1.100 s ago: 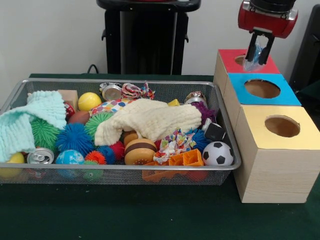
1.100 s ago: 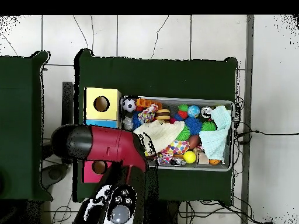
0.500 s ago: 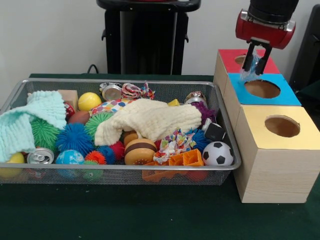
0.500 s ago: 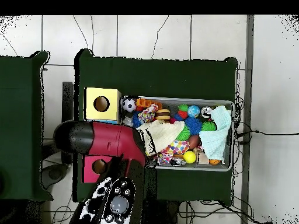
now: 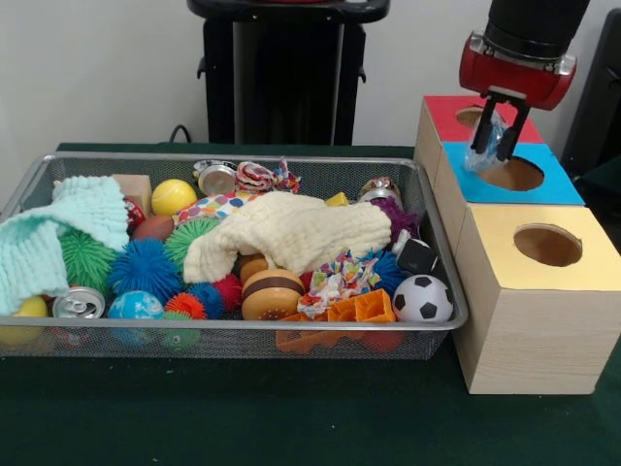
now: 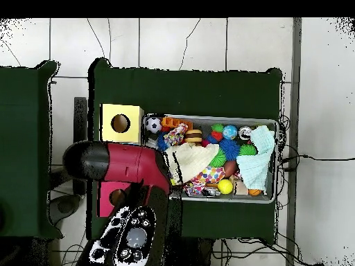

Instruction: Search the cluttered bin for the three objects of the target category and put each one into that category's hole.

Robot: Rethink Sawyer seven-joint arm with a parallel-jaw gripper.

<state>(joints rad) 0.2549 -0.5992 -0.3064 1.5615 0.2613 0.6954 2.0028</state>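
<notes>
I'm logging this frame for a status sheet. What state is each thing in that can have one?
gripper: shut on clear crumpled plastic piece, above the blue box's hole
blue box: hole open, gripper over it
red box: hole partly hidden by the gripper
yellow box: hole open, empty
wire bin: full of clutter
drink can: standing upright

Even, diffuse indoor light fills both views, shadows staying soft and faint, with mild glare on the silver can (image 5: 79, 304) at seven o'clock.

Wire-mesh metal bin (image 5: 441, 291); woodgrain boxes (image 5: 529, 330); knitted cloth (image 5: 291, 233).
</notes>
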